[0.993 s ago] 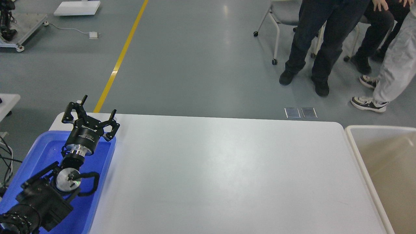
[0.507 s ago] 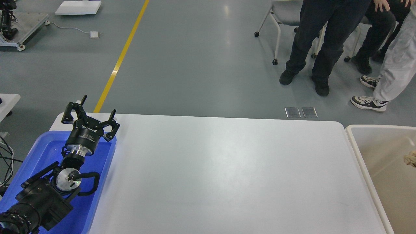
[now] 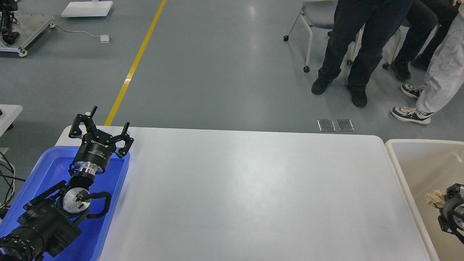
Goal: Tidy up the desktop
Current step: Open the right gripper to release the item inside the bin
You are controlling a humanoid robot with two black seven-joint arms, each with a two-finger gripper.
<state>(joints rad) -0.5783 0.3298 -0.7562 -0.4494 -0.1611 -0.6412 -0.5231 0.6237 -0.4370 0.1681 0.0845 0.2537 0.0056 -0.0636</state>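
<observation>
**Table bare, last scrap over the bin**

With nothing showing on its white top, table (image 3: 253,188) fills the middle of the head view. Flanked at 9 o'clock by a blue tray (image 3: 112,217) and at 3 o'clock by a cream bin (image 3: 402,170), probably set at either end so each arm reaches its own container.

Left gripper (image 3: 99,128) parked above the tray's far corner, jaws spread wide and holding nothing; likely kept off to the side to leave the surface free. White lettering on its black body, too small to read.

Right gripper (image 3: 447,206) barely in view at the 4 o'clock edge, inside the bin's outline. Seen dark and cropped, so cannot tell how far its jaws stand apart. Crumpled beige scrap (image 3: 434,198) just beside it, touching or nearly so; held or already let go, cannot tell. Judged as the drop-off stage of the tidying, with little or nothing left to clear.

Beyond the table: grey floor, yellow line (image 3: 134,69), people's legs (image 3: 362,47) at 1 o'clock.
</observation>
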